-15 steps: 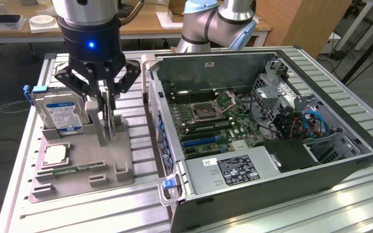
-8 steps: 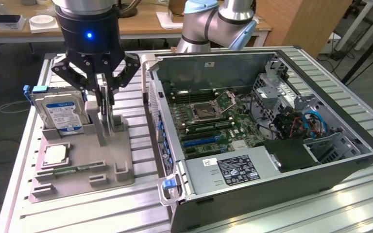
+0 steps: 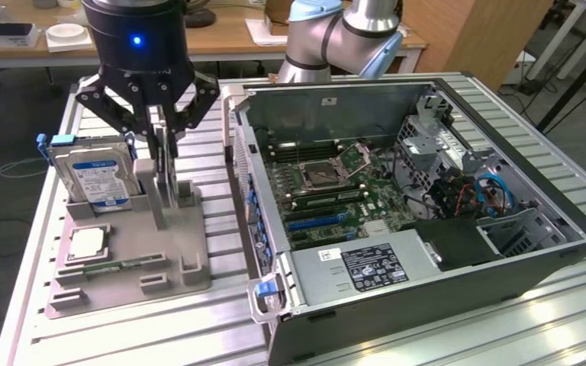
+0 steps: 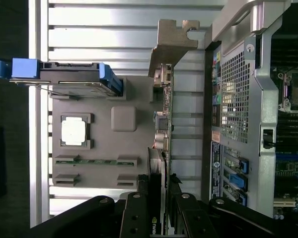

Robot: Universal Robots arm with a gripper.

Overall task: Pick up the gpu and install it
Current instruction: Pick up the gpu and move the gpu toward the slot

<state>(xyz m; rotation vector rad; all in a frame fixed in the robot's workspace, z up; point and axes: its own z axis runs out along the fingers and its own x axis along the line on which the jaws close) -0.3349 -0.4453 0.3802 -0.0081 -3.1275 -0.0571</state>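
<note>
The gpu (image 3: 167,191) stands on edge in a slot of the grey holder (image 3: 193,229), a thin dark card seen edge-on in the wrist view (image 4: 164,129). Its silver bracket (image 4: 171,39) sticks out at the far end. My gripper (image 3: 162,141) hangs straight above the holder with its black fingers (image 4: 139,203) pressed against both faces of the card's top edge, shut on it. The card's lower edge looks still seated in the holder. The open computer case (image 3: 537,191) lies to the exterior view's right, its motherboard (image 3: 323,179) exposed.
On the same holder a hard drive (image 3: 94,175) with blue rails stands upright, close to my gripper on the exterior view's left. A processor (image 3: 88,242) lies flat and a memory stick (image 3: 120,265) stands on edge nearer the front. The case's rear wall (image 4: 238,99) runs close beside the gpu.
</note>
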